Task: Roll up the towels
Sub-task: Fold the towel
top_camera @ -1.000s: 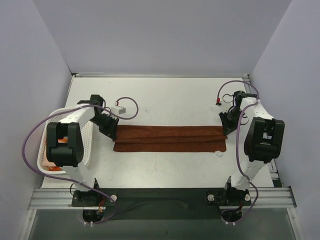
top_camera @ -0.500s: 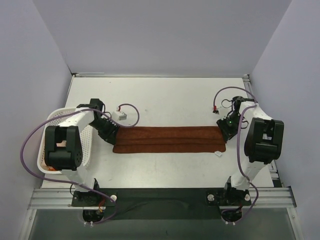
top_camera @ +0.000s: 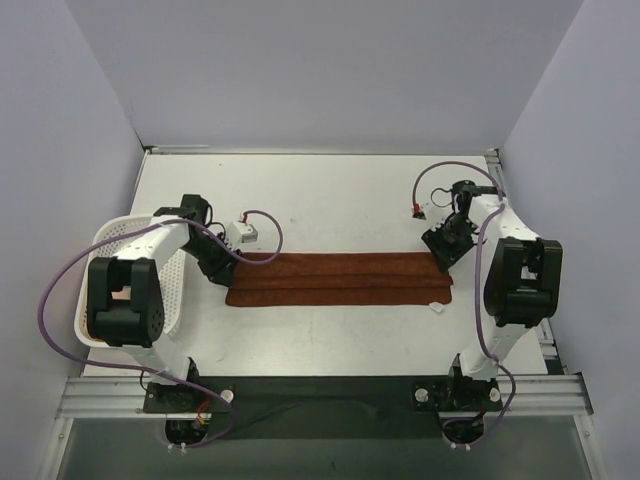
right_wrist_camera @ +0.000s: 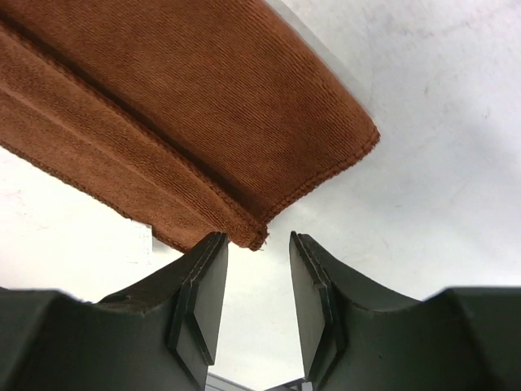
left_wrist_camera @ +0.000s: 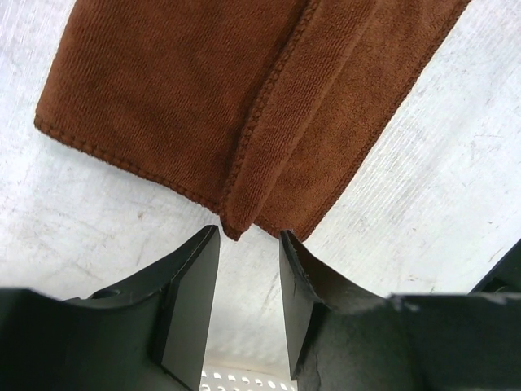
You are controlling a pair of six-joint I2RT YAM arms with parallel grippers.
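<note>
rust-brown towel folded long, mid-frame. left gripper at left end, right gripper at right end, both spread, not pinching. basket far left.

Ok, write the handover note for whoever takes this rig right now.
Left gripper: open, empty, at the left end of the brown towel.
Right gripper: open, empty, at its right end.
Towel: folded lengthwise into a long strip, flat on the table, with its tag at the near right corner. Basket on the left, contents mostly hidden by the left arm.
Done: the fold.
Left: rolling; no roll started.
</note>
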